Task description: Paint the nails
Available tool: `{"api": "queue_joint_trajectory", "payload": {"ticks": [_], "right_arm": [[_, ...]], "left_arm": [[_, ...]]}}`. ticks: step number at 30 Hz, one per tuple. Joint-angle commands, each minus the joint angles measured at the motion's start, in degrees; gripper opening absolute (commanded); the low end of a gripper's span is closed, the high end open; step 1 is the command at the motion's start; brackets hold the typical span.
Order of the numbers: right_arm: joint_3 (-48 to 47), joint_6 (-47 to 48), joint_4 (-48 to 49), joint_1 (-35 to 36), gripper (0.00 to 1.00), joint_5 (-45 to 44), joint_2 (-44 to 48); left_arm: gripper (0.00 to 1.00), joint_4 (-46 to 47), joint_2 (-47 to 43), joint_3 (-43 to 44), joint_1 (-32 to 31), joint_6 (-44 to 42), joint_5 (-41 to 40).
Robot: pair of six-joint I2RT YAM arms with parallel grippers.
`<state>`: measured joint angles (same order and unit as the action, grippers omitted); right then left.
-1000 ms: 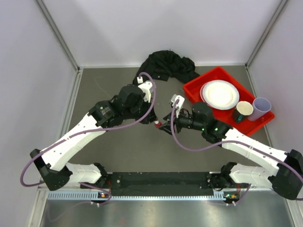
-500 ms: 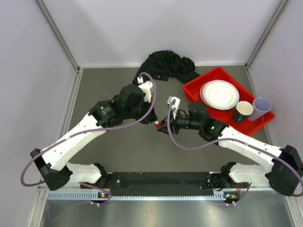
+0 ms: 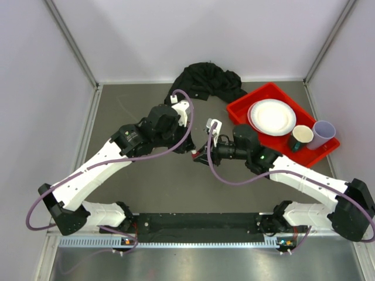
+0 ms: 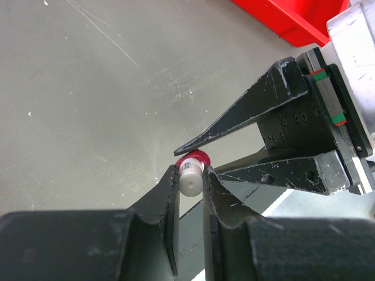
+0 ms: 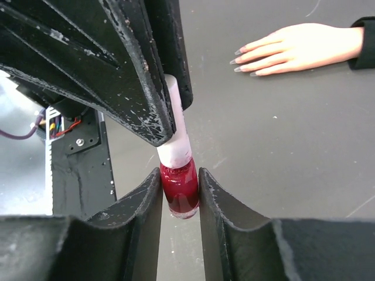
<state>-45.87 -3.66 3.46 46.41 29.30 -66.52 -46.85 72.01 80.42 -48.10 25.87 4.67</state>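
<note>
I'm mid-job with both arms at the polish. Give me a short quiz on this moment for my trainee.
1. True or false: the cap is already off the bottle.
2. The right gripper clamps: A) the cap, B) the bottle's red glass, C) a plate.
3. Where does the mannequin hand lie?
Key: 1 false; the left gripper holds the cap, which is on the bottle. 2 B. 3 On the table, palm down, away from both grippers.
</note>
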Motion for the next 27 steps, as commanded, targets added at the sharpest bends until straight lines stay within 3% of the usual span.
{"api": "queue_joint_trajectory", "payload": {"ticks": [1,5,13,17,27], "right_arm": [[-3.0,-0.3,3.57,0.87,0.27,2.34,-0.28],[-2.65,0.23,2.51,1.14,0.34,1.81,-0.01],[-3.0,0.23,1.81,1.14,0.29,1.81,-0.1],[-3.0,0.67,1.37,1.4,0.4,1.82,-0.28],[-3.09,1.02,0.93,1.66,0.32,1.11,-0.98]], "left_arm": [[0.0,1.59,-0.55,1.14,-0.07,1.29,0.7],[0.0,1.32,-0.73,1.4,-0.07,1.11,0.52],[0.0,0.97,-0.99,1.58,-0.07,0.94,0.34],[0.0,0.8,-0.99,1.76,-0.07,0.85,0.17],[0.0,0.53,-1.17,2.19,-0.16,0.68,0.26]]}}
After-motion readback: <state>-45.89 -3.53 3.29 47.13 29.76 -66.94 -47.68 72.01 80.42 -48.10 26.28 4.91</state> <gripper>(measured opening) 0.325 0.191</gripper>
